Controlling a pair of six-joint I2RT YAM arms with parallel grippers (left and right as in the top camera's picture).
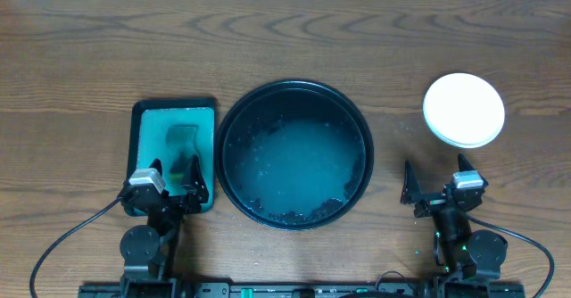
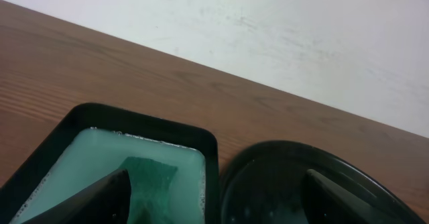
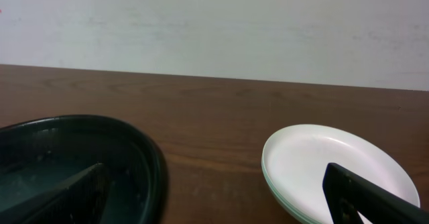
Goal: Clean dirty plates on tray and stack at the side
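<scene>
Wooden table [image 1: 89,57], wet black tray [image 1: 294,86], plates [image 1: 463,110] stacked beside it — left tool [image 1: 178,175] and right tool [image 1: 434,169] both spread apart.

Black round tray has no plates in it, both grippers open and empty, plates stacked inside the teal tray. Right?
Wrong on one point: the overhead view shows the plates stacked on the table beside the right gripper, not inside the teal tray, which holds a green sponge. The rest stands.
</scene>
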